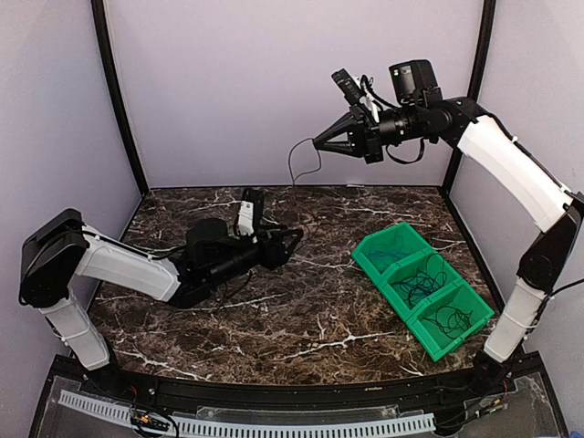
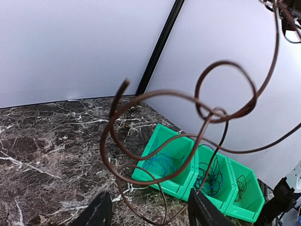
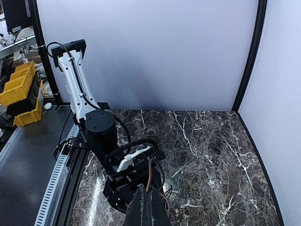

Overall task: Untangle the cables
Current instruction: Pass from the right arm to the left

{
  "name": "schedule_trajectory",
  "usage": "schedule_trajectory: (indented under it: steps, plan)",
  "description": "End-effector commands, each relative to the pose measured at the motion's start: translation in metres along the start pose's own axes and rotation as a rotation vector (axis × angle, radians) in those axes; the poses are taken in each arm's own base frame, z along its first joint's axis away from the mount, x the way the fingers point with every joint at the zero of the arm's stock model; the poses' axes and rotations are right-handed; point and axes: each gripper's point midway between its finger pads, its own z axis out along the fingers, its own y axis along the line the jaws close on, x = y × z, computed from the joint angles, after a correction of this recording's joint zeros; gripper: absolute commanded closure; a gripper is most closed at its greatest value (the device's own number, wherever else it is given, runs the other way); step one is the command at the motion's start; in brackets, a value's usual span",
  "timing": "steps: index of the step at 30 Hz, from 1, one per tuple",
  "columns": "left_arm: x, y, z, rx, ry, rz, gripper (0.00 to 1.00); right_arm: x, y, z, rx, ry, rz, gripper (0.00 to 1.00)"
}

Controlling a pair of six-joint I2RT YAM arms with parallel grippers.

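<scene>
**A:** Jaws first: how do we read them?

**B:** We see the right gripper (image 1: 318, 143) clenched on a thin brown cable (image 1: 294, 166), high above and to the left of the green bin (image 1: 370, 265). In its wrist view the cable curves out of the pinched fingertips (image 3: 143, 208).

**A:** And the left gripper (image 2: 148, 214)?

**B:** Released. We see its two fingers (image 2: 96, 213) standing apart, well above the marble table (image 1: 274, 319), left of the bin. The same cable curls in loose loops in front of them, and we cannot tell whether it touches either finger.

**A:** So where do we place the cable?

**B:** We place it strung between the two grippers, left of the bin, mostly in the air.

**A:** What do we see inside the bin?

**B:** Three compartments. A blue cable (image 2: 157, 165) lies in the one farthest from the arm bases. A dark tangle (image 2: 209, 179) with some blue in it fills the middle one, and a small black coil (image 2: 241, 183) sits in the nearest.
</scene>
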Motion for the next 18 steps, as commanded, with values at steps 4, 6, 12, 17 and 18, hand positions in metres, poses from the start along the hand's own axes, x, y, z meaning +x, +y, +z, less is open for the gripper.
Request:
schedule_trajectory:
  steps: [4,6,12,17,18]
  plan:
    - [-0.027,-0.025,-0.017,0.100,-0.015,-0.117,0.41,-0.013,0.008,-0.002,-0.021,-0.025,-0.030,1.00]
    - [-0.029,-0.022,-0.021,0.091,-0.022,-0.185,0.39,-0.012,0.008,-0.001,-0.022,-0.023,-0.027,1.00]
    - [-0.047,-0.010,-0.025,0.109,-0.075,-0.363,0.37,-0.011,0.010,0.000,-0.030,-0.024,-0.029,1.00]
    - [-0.055,-0.004,-0.022,0.158,-0.106,-0.449,0.46,-0.010,0.012,0.002,-0.032,-0.019,-0.029,1.00]
    - [-0.060,-0.002,-0.022,0.170,-0.122,-0.457,0.47,-0.009,0.012,0.002,-0.032,-0.018,-0.028,1.00]
